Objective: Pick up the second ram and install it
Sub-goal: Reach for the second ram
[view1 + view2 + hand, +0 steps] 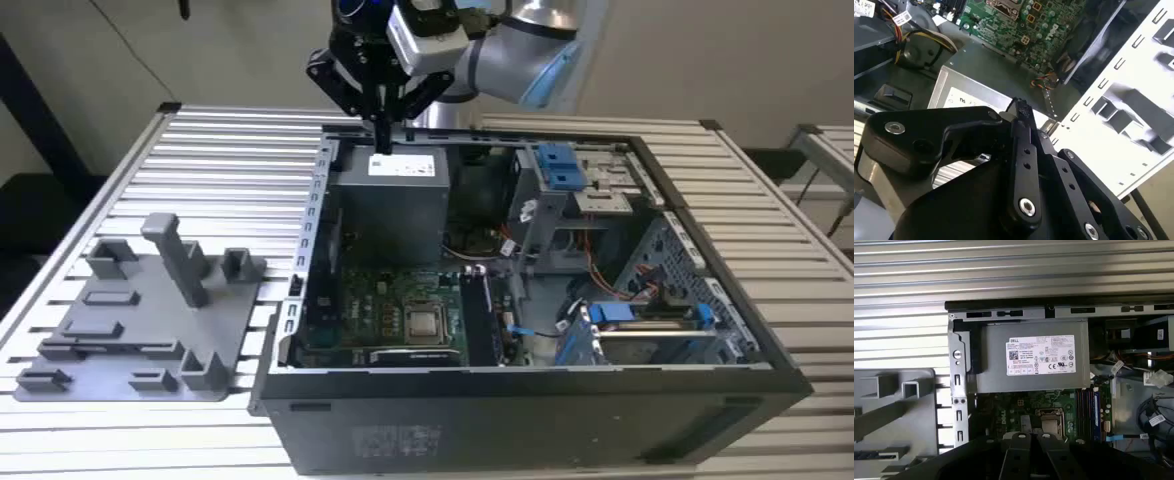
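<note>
My gripper (383, 138) hangs shut with nothing between its fingers, above the far edge of the open computer case (534, 385), over the grey power supply (394, 205). Both wrist views look past the black fingers (1023, 135) down onto the power supply's white label (1040, 355). Thin dark memory sticks stand on edge in the slots (1096, 410) beside the processor (427, 322); one has a bluish face. Whether one of them is the second ram I cannot tell. The slots lie on the near side of the power supply, well away from the gripper.
A grey plastic tray (134, 345) with an upright post (180, 255) lies on the slatted table at the exterior view's left of the case. Blue drive latches (561, 165) and cables fill the case's side at the exterior view's right.
</note>
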You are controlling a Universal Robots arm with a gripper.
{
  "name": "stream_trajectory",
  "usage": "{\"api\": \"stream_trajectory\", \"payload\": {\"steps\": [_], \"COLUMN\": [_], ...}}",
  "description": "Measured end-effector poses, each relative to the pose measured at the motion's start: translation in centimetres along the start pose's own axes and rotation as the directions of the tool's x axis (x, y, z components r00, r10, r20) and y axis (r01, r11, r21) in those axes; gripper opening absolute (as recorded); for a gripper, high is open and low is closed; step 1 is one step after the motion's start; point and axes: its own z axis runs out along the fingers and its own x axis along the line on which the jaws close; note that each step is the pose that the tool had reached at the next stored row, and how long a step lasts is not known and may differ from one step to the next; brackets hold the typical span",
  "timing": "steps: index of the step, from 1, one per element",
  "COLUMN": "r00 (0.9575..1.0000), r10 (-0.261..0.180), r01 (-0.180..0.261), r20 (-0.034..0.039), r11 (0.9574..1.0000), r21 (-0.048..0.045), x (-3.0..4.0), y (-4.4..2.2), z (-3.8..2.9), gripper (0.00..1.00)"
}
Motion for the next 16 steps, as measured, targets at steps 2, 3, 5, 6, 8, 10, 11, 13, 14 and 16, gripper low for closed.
{"api": "stream_trajectory", "payload": {"steps": [2, 3, 5, 6, 8, 10, 11, 13, 14, 16], "r00": [1.0000, 1.0000, 1.0000, 1.0000, 1.0000, 1.0000, 1.0000, 1.0000, 1.0000, 1.0000], "r10": [0.000, 0.000, 0.000, 0.000, 0.000, 0.000, 0.000, 0.000, 0.000, 0.000], "r01": [0.000, 0.000, 0.000, 0.000, 0.000, 0.000, 0.000, 0.000, 0.000, 0.000], "r20": [0.0001, 0.0000, 0.0000, 0.0000, 0.0001, 0.0000, 0.0000, 0.0000, 0.0000, 0.0000], "r11": [1.0000, 1.0000, 1.0000, 1.0000, 1.0000, 1.0000, 1.0000, 1.0000, 1.0000, 1.0000], "r21": [0.0000, 0.0000, 0.0000, -0.0001, 0.0000, 0.0000, 0.0000, 0.0000, 0.0000, 0.0000], "x": [0.00, 0.00, 0.00, 0.00, 0.00, 0.00, 0.00, 0.00, 0.00, 0.00], "y": [0.00, 0.00, 0.00, 0.00, 0.00, 0.01, 0.01, 0.01, 0.01, 0.01], "z": [0.00, 0.00, 0.00, 0.00, -0.03, -0.18, -0.19, -0.22, -0.24, -0.25], "gripper": [0.11, 0.11, 0.11, 0.11, 0.11, 0.11, 0.11, 0.11, 0.11, 0.11]}}
